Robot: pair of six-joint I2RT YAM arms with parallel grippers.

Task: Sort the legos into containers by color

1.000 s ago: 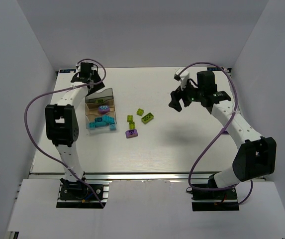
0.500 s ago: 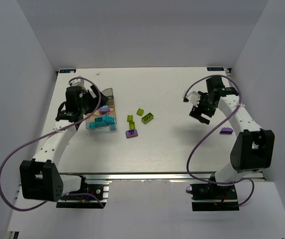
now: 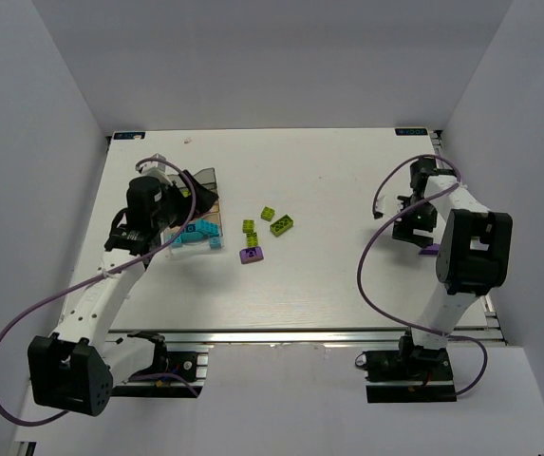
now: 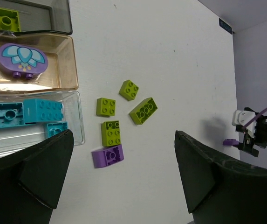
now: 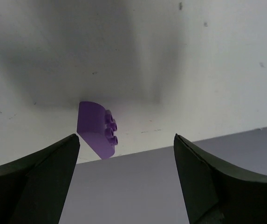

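Observation:
The containers (image 3: pixel 205 195) stand at the left: a grey tray (image 4: pixel 49 18) with a green lego (image 4: pixel 5 16), an amber tray (image 4: pixel 58 70) with a purple oval piece (image 4: pixel 22 58), and a clear tray (image 4: pixel 75 119) with teal legos (image 4: pixel 26 112). Several green legos (image 4: pixel 143 110) and a purple one (image 4: pixel 107 155) lie loose beside them. My left gripper (image 3: pixel 181 220) hovers open above the trays' middle, holding nothing. Another purple lego (image 5: pixel 96 129) lies at the table's right edge. My right gripper (image 3: pixel 414 226) hangs open just above it, jaws wide and apart from it.
The grey side wall (image 5: pixel 170 186) rises right behind the far-right purple lego (image 3: pixel 431 250). Purple cables (image 3: pixel 376 275) loop beside both arms. The loose legos (image 3: pixel 270 226) sit mid-table between the arms.
My left arm rose and moved over the middle of the containers, and its jaws spread wider. My right gripper swung right and down toward the table's right edge.

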